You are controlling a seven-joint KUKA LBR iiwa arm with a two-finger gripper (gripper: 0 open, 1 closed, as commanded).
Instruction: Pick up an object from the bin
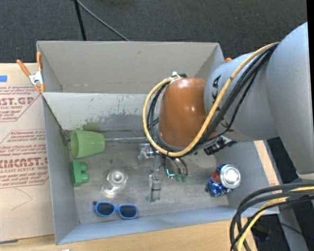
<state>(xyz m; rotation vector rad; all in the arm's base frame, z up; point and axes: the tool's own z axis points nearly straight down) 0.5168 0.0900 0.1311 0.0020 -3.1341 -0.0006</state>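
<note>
Locate the gripper (166,186) to the right of the clear tumbler (116,180), low over the bare floor of the grey bin (58,155). Its two fingers (155,189) stand apart, released, with nothing between them; whether the tips touch the floor you cannot tell. No item is grasped. The tumbler is the nearest item on one side. On the other, farther right of the tumbler and beyond the gripper, lies a crushed blue and silver can (224,180). Up and left of the tumbler lies a green cup (86,143) on its side, directly left a green block (79,172), and just below it blue sunglasses (115,209).
</note>
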